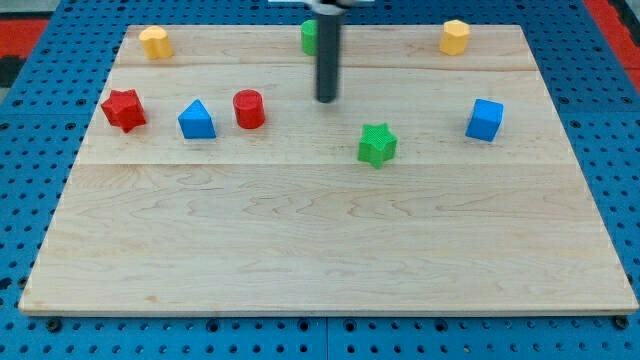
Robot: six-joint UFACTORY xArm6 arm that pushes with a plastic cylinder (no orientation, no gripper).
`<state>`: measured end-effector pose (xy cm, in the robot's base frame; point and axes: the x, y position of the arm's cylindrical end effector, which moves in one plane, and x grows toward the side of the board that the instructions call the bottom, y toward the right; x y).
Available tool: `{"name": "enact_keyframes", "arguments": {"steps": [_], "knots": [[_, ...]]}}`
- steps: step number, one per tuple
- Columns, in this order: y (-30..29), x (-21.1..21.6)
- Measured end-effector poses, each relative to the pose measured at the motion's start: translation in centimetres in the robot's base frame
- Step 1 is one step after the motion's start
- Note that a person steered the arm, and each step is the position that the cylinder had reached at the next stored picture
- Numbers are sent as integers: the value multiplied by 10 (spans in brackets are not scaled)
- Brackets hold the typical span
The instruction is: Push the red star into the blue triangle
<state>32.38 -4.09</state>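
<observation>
The red star [123, 108] lies near the board's left edge in the upper part. The blue triangle [196, 120] sits just to its right, with a small gap between them. My tip [327, 99] is moving just over the board at the upper middle, well to the right of both, about two block widths right of the red cylinder [249, 109].
A green star [377, 144] lies right of centre and a blue cube [484, 119] at the right. A yellow block [154, 41] at top left, a yellow block [455, 36] at top right, and a green block [309, 36] partly behind the rod. The wooden board [320, 250] ends on a blue pegboard.
</observation>
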Motion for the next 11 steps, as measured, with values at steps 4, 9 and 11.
{"name": "enact_keyframes", "arguments": {"steps": [4, 9, 11], "knots": [[-250, 20], [-170, 62], [-142, 27]]}}
